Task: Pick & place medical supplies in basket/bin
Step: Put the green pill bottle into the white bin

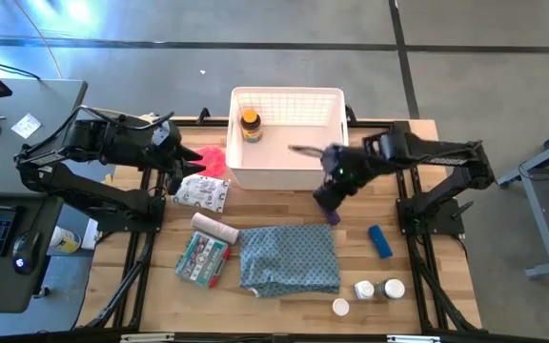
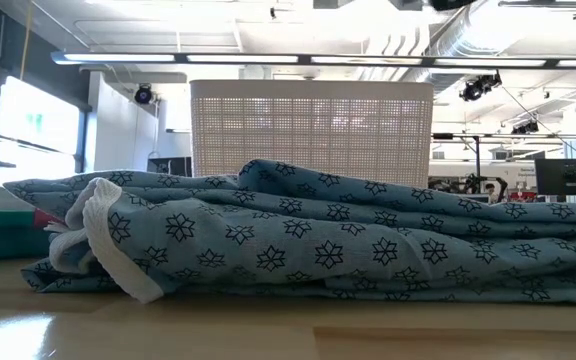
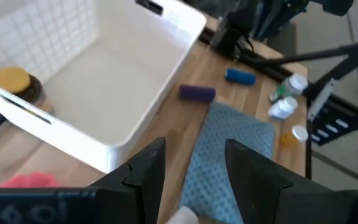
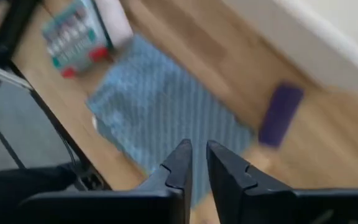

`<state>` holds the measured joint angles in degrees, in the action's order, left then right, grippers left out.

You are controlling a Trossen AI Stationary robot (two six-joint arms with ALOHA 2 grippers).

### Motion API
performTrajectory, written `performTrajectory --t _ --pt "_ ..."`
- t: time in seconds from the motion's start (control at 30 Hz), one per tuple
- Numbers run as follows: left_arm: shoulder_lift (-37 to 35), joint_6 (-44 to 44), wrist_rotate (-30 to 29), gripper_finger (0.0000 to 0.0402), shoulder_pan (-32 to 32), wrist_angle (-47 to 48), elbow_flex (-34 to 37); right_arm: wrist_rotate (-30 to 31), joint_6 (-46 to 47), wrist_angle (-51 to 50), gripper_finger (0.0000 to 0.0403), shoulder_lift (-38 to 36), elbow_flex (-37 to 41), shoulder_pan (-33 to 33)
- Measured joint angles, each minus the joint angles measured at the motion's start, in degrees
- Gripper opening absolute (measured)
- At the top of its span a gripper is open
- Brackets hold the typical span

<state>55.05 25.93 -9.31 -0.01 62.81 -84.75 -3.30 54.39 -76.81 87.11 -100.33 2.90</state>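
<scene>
Wooden slats form the table (image 1: 403, 314), which we see standing on a grey concrete floor. At the table's far edge sits the basket (image 1: 286, 175), a white rectangular plastic bin with latticed walls and a smooth floor; we count one item inside it, an amber bottle (image 1: 250, 125) with a yellow cap, upright at its left end. Just outside the basket's near wall lies one purple tube (image 3: 197, 93), a short cylinder flat on the wood, and toward the right edge one blue tube (image 1: 379, 241). Near the front right corner we count three small white-capped pill bottles (image 1: 378, 290). A blue-grey cloth (image 1: 289, 259) printed with dark star motifs lies rumpled at the table's middle, its white lining folded out at one end in the low view. To its left we note one white bandage roll (image 1: 215, 229), one printed packet (image 1: 201, 259) in green and red, and, nearer the basket, one white patterned packet (image 1: 201, 191) with a pink-red item (image 1: 213, 158) beside it. We find the right gripper (image 4: 197, 160) above the wood just by the purple tube, its dark fingers nearly together with a narrow gap, holding nothing. We find the left gripper (image 3: 193, 160) just left of the basket, fingers parted about halfway and empty.
</scene>
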Motion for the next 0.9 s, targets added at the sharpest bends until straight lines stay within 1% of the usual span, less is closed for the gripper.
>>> performTrajectory --t 0.1,0.3,0.43,0.63,0.8,0.9 --pt "0.0 -0.1 1.5 0.02 0.0 0.8 0.0 -0.7 4.3 -2.9 0.0058 0.4 0.0 3.5" --pt "0.0 -1.9 1.5 0.02 0.0 0.4 0.0 -1.4 13.5 -9.4 0.0066 0.4 0.0 10.9" --pt "0.0 -0.5 2.5 0.02 0.0 0.3 0.0 -2.1 15.5 -13.2 0.0066 0.4 0.0 15.9" --pt "-0.1 6.3 2.5 0.02 0.0 0.3 0.0 -3.7 18.1 -13.2 0.0067 0.4 0.0 22.5" --pt "0.2 10.5 -1.3 0.02 0.0 -1.1 0.0 -5.0 16.5 -13.2 0.0067 0.4 0.0 28.8" --pt "0.8 11.0 -2.3 0.02 0.0 -3.4 0.0 -3.4 16.3 -13.2 0.0076 0.3 0.0 32.9"
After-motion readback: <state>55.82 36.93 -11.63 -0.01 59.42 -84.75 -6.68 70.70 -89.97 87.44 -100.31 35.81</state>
